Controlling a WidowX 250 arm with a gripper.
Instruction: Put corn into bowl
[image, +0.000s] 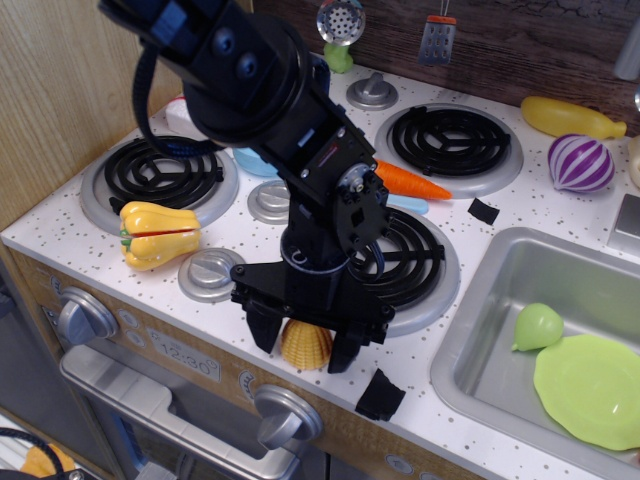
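The pincer (304, 343) stands wide, its 2 fingers (262, 327) straddling the corn (306, 345) without gripping it.

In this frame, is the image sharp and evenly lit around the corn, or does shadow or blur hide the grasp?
In the observation.image view, focus is sharp with no motion blur; the black end effector straddles the corn, covering and shading its top, so contact cannot be confirmed. Soft glare shows on the sink wall. The bowl is mostly hidden behind the arm.
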